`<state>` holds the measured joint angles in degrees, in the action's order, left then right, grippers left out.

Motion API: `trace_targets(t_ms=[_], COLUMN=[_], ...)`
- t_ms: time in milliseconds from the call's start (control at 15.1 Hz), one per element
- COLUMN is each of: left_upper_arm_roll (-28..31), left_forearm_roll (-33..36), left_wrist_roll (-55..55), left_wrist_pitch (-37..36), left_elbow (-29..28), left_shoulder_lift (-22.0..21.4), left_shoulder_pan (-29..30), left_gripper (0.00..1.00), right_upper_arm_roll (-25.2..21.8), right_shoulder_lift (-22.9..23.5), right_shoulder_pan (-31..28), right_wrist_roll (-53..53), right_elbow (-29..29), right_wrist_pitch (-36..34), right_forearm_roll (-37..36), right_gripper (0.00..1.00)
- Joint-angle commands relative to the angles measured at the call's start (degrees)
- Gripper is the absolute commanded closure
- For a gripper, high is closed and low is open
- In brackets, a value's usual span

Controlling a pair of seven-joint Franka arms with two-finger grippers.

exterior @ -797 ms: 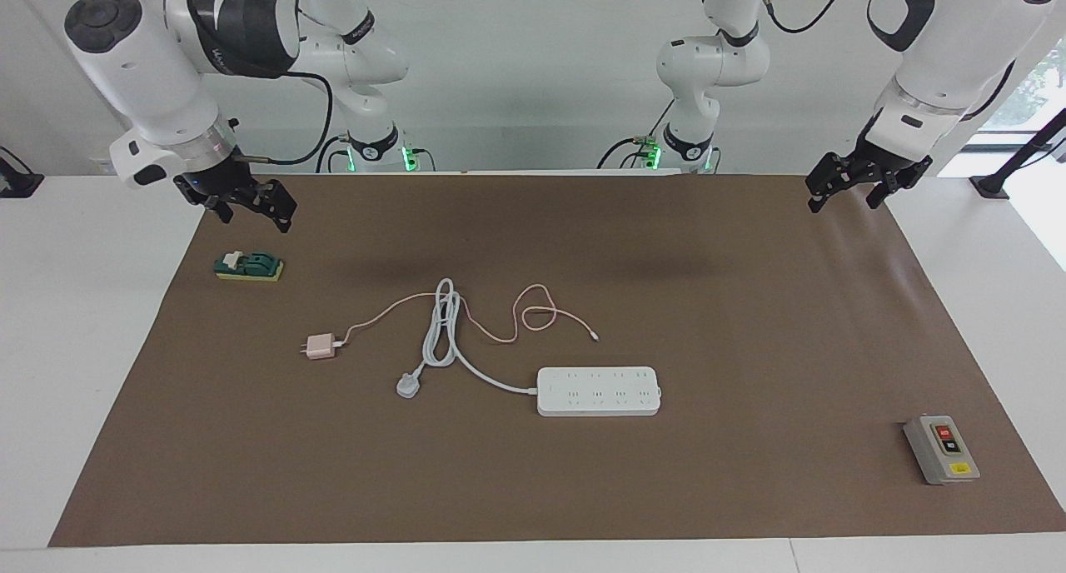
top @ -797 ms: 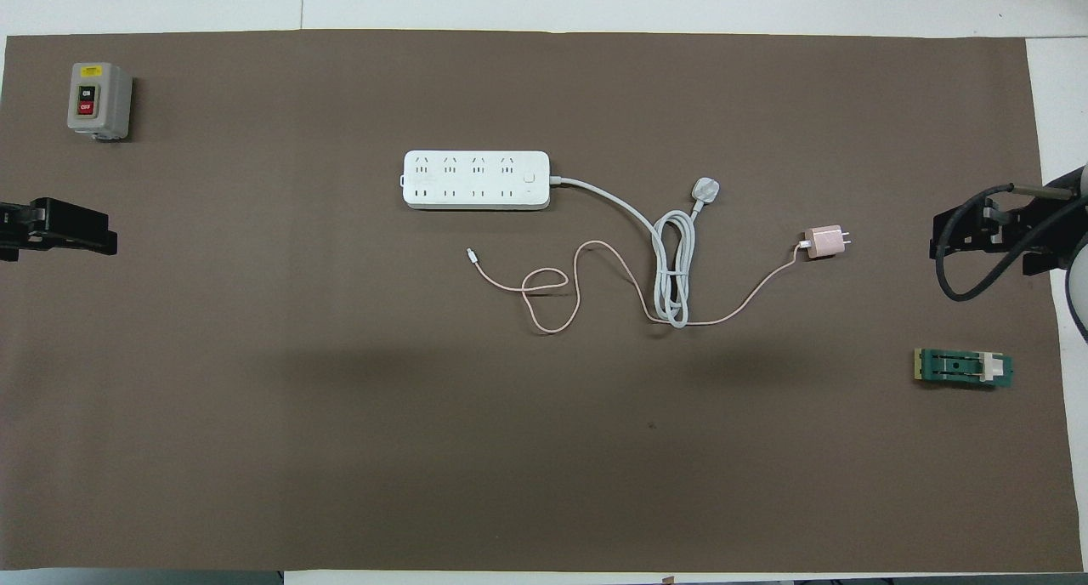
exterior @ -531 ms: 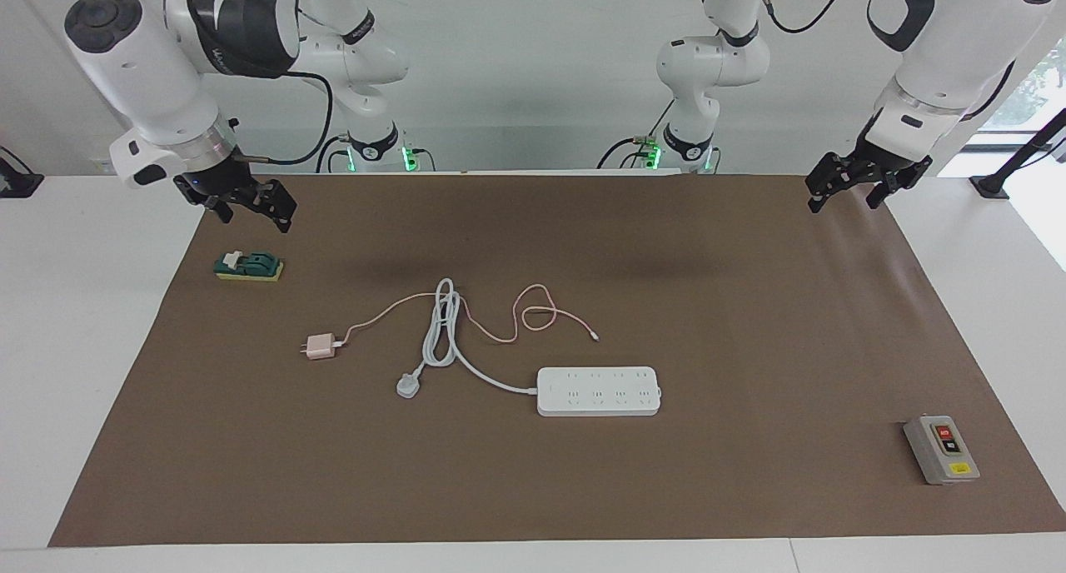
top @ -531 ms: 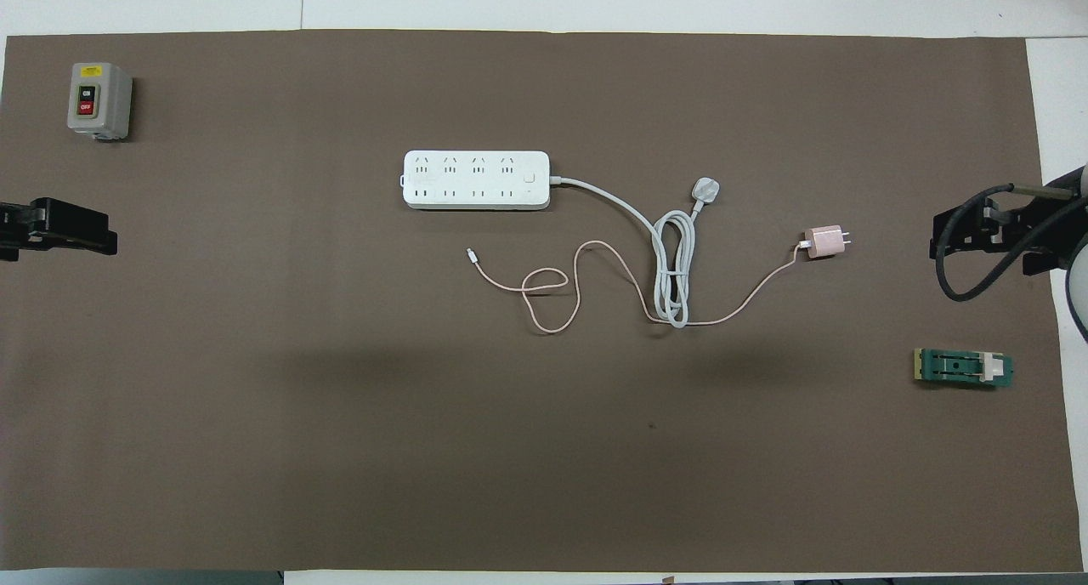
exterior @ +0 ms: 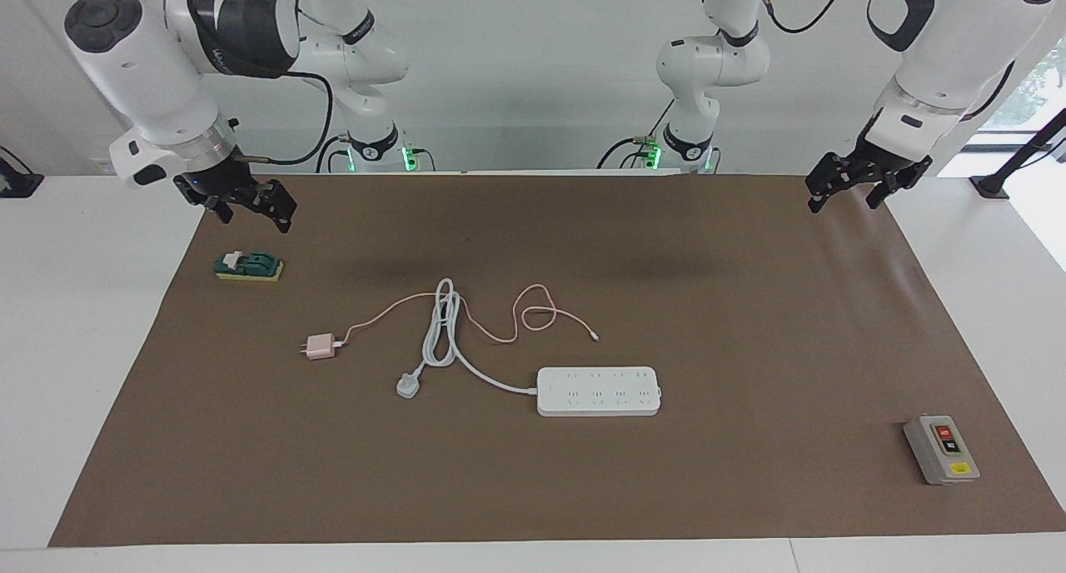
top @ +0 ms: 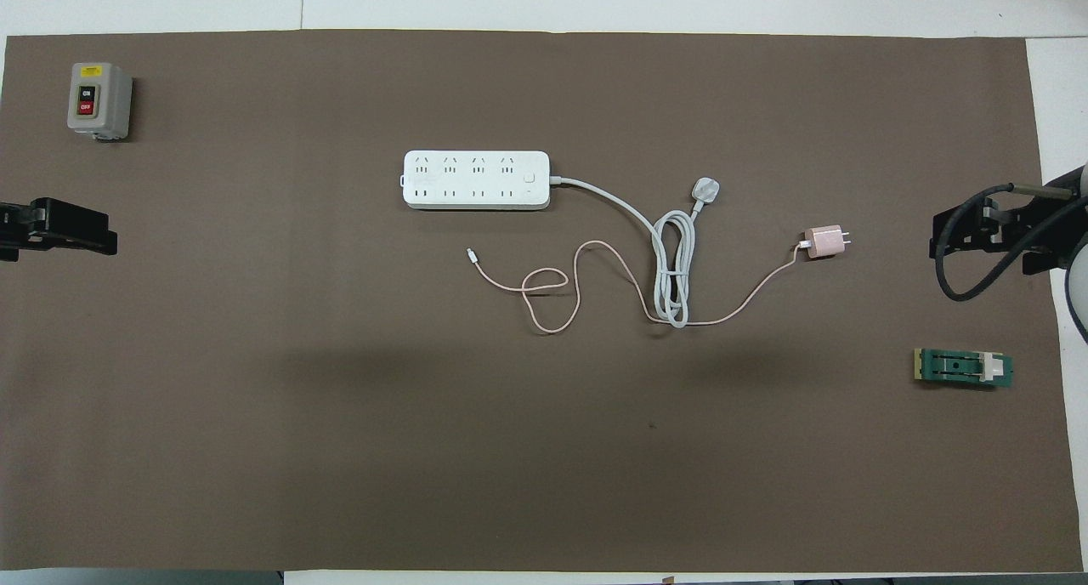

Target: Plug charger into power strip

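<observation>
Nothing has changed across the last moments: both arms hang where they were, and nothing on the desk (exterior: 749,323) has shifted, so the task has not yet begun in any practical sense. The right pincer (exterior: 241,202) hovers above the brown mat's edge at the right arm's end of the desk, over a spot just beside the small green and yellow block (exterior: 249,266), with its 2 fingers spread apart and empty. The left pincer (exterior: 862,183) hangs over the mat's edge at the left arm's end, likewise spread wide and holding nothing. The charger (exterior: 318,347) lies flat on the mat toward the right arm's end, its prongs pointing away from the power strip (exterior: 599,391); its thin pink cable (exterior: 533,315) wanders in loose loops toward the middle, crossing under or over the strip's bundled white cord (exterior: 441,327), I cannot tell which. The power strip sits mid-desk, sockets up, farther from the robots than the charger, with its own white plug (exterior: 407,385) lying between the 2. The grey switch box (exterior: 941,449) stands well apart near the left arm's end. With everything idle, the whole job remains: the right arm looks best placed to take the charger, and the tangle with the white cord may drag as the charger is carried to a socket.
</observation>
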<state>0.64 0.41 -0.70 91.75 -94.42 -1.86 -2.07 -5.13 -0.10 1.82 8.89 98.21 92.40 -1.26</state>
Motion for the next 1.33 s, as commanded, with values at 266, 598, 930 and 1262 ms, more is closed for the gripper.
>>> trace_targets(t_ms=[266, 598, 930, 1262], left_upper_arm_roll=[-0.2, -0.2, -0.2, -0.28], left_forearm_roll=[0.47, 0.47, 0.47, 0.47], left_wrist_roll=[-0.62, -0.62, -0.62, -0.53], left_wrist_pitch=[0.09, 0.01, 0.0, -0.87], left_elbow=[-0.94, -0.94, -0.94, -1.2], left_shoulder_lift=[-0.78, -0.78, -0.78, -0.86], left_shoulder_pan=[0.23, 0.23, 0.23, -0.12], left_gripper=[0.0, 0.0, 0.0, 0.0], right_upper_arm_roll=[0.38, 0.3, 0.38, 0.12], right_shoulder_lift=[-0.69, -0.69, -0.87, -0.95], right_shoulder_pan=[-0.06, -0.76, -0.85, -3.66], right_wrist_roll=[0.08, 5.35, 13.74, 25.21], right_elbow=[1.01, 2.07, 2.95, 3.38], right_wrist_pitch=[0.76, 5.42, 6.65, 5.42], right_forearm_roll=[0.03, 0.03, 0.47, 9.15], right_gripper=[0.0, 0.0, 0.0, 0.0])
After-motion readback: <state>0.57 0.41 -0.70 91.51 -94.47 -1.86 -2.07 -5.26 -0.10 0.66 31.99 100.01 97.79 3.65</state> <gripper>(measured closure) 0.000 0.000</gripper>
